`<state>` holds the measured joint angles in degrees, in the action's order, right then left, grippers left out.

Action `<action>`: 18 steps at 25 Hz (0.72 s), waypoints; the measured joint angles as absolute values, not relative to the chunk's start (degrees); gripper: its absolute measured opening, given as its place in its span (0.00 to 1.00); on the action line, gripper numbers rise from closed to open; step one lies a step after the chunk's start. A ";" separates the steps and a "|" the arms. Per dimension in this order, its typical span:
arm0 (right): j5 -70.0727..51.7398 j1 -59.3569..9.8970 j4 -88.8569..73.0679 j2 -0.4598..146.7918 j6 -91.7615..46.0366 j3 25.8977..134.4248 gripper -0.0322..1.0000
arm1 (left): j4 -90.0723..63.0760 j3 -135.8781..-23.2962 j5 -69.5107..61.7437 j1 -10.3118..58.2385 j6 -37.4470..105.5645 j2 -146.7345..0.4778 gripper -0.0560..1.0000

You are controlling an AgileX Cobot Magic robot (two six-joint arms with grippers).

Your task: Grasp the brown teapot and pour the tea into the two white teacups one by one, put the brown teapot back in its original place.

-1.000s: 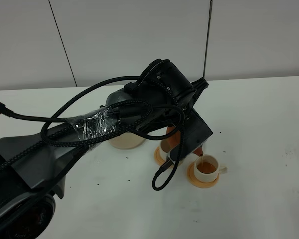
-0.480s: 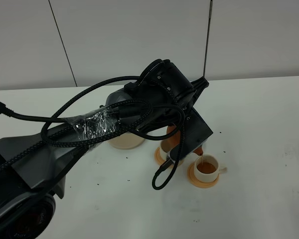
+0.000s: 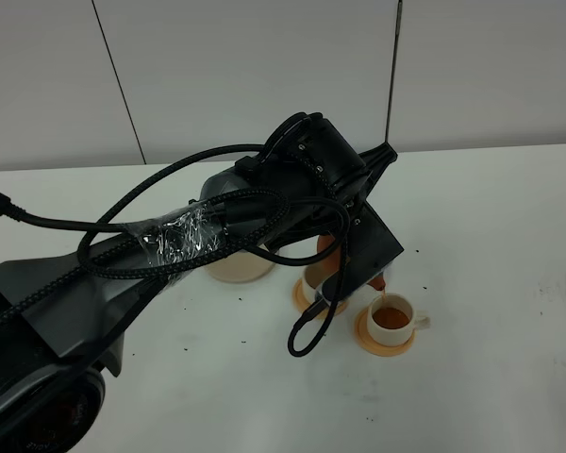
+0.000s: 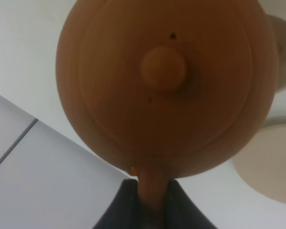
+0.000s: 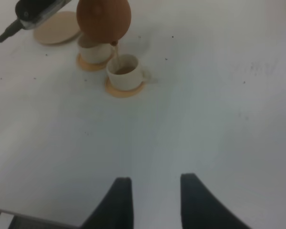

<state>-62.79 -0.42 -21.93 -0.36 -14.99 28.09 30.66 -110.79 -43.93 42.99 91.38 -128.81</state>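
Observation:
The brown teapot (image 4: 167, 81) fills the left wrist view, knobbed lid facing the camera. My left gripper (image 4: 151, 210) is shut on its loop handle. In the high view the black left arm covers most of the teapot (image 3: 326, 257), which hangs tilted with its spout over the right white teacup (image 3: 391, 318). A thin stream of tea runs from the teapot (image 5: 104, 19) into that teacup (image 5: 124, 70), which holds brown tea. The other white teacup (image 5: 93, 52) stands right beside it, under the pot. The cream saucer (image 5: 57, 27) lies bare behind. My right gripper (image 5: 155, 200) is open and empty, well short of the cups.
Each cup stands on a flat orange coaster (image 3: 385, 342) (image 5: 88, 64). The left arm's cables (image 3: 170, 236) loop above the white table (image 3: 491, 226). Small dark specks dot the tabletop. A grey wall rises behind the table's far edge.
Almost nothing has moved. The left arm keeps the teapot tilted over the right teacup, and the tea stream shows a little more clearly.

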 joint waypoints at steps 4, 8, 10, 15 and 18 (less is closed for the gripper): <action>-62.79 -0.42 -21.93 -0.36 -14.99 28.09 0.27 | 30.67 -110.79 -43.52 42.99 91.38 -128.81 0.21; -62.79 -0.42 -21.93 -0.36 -14.99 28.09 0.27 | 30.71 -110.79 -42.68 42.99 91.38 -128.81 0.21; -62.79 -0.42 -21.93 -0.36 -14.99 28.09 0.27 | 30.71 -110.79 -42.48 42.99 91.38 -128.81 0.21; -62.79 -0.42 -21.93 -0.36 -14.99 28.09 0.27 | 30.98 -110.79 -42.42 43.40 91.38 -128.81 0.21; -62.79 -0.42 -21.93 -0.36 -14.99 28.09 0.27 | 31.54 -110.79 -42.22 43.68 91.38 -128.81 0.21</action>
<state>-62.79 -0.42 -21.93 -0.36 -14.99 28.09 31.54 -110.79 -42.22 43.68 91.38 -128.81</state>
